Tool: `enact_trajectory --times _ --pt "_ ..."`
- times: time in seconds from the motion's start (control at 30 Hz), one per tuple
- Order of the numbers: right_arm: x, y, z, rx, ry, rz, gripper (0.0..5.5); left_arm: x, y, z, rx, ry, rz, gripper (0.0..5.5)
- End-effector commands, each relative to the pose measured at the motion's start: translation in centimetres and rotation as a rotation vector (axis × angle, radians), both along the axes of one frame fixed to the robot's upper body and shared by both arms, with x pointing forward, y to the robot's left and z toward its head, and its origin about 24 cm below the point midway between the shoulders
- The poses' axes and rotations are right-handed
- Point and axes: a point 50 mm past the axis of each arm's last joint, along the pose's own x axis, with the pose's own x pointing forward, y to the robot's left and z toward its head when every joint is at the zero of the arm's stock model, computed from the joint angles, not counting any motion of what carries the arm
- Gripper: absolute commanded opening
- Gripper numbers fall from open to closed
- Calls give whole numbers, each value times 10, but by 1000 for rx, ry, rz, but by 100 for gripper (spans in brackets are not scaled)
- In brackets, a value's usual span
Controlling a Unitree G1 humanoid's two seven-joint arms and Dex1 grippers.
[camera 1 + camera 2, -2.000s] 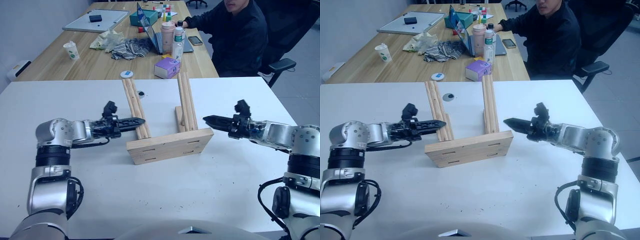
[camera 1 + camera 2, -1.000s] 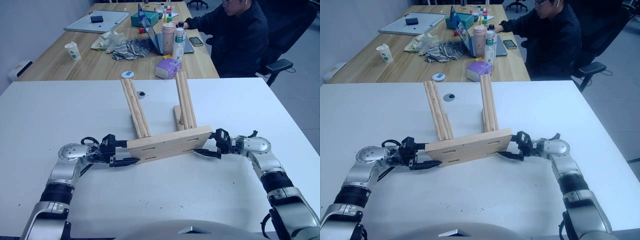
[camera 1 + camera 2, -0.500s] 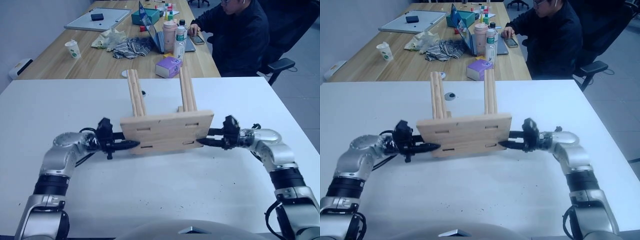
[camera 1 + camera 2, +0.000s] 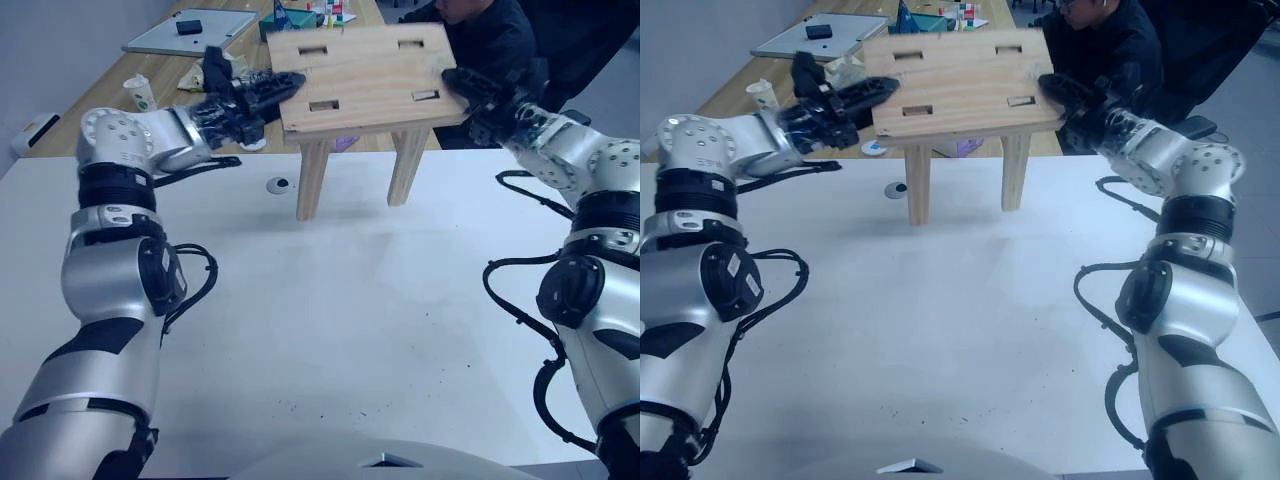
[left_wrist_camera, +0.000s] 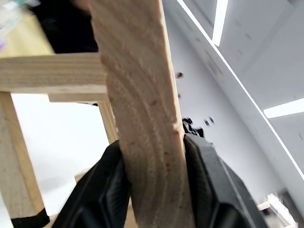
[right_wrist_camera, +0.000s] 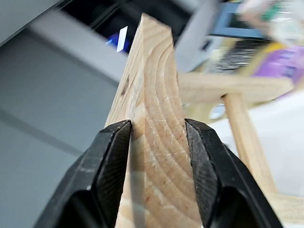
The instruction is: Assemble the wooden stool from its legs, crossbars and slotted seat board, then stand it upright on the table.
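The left gripper is clamped on one short edge of the slotted seat board, its pads pressed to the board's two faces. The right gripper bites the opposite edge in the same way, and its fingers straddle the end grain. Between them the assembled stool is held upright with the seat on top, a crossbar under the board and the legs pointing down over the far part of the white table. Whether the feet touch the surface cannot be told. The stool looks stiff and fairly light, but smooth wood pinched at thin edges could slip or swing. An even squeeze at both ends, level with each other, seems the safest hold. A small round disc lies just beside the nearer leg.
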Motion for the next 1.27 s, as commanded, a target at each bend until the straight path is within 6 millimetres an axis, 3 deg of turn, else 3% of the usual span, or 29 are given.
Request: enact_trajectory --times 0.03,0.13,0.17,0.37,0.47,0.53,0.6,0.67,0.73,0.8,0.97,1.1,1.27 --pt "13 17 10 17 56 -61 173 12 15 -32 194 125 234 158" --pt "14 16 1 10 84 -74 169 14 22 -35 157 126 283 207" --pt "13 16 2 17 75 -63 199 14 23 -32 132 116 288 245" --pt "12 2 18 100 1 -97 288 17 30 -14 -40 60 341 324" --pt "12 -20 18 71 -78 -232 332 21 55 -7 -74 -1 526 357" --pt "9 -45 -11 -127 -134 -459 332 23 75 -25 131 -65 730 357" --pt "-1 -55 -41 -317 -225 -594 332 18 88 -51 415 -152 886 357" --pt "-16 -52 -69 -409 -326 -717 332 6 98 -79 729 -297 999 357" --pt "-30 -49 -95 -475 -340 -819 332 -7 97 -102 880 -386 1043 357" --pt "-41 -44 -113 -541 -333 -873 332 -14 91 -121 927 -390 1031 357" --pt "-58 -19 -140 -745 -421 -798 332 -24 74 -149 923 -375 989 357" --pt "-62 2 -156 -775 -408 -764 332 -25 68 -153 914 -367 969 357" --pt "-65 24 -169 -807 -373 -733 332 -19 71 -142 902 -382 987 357"
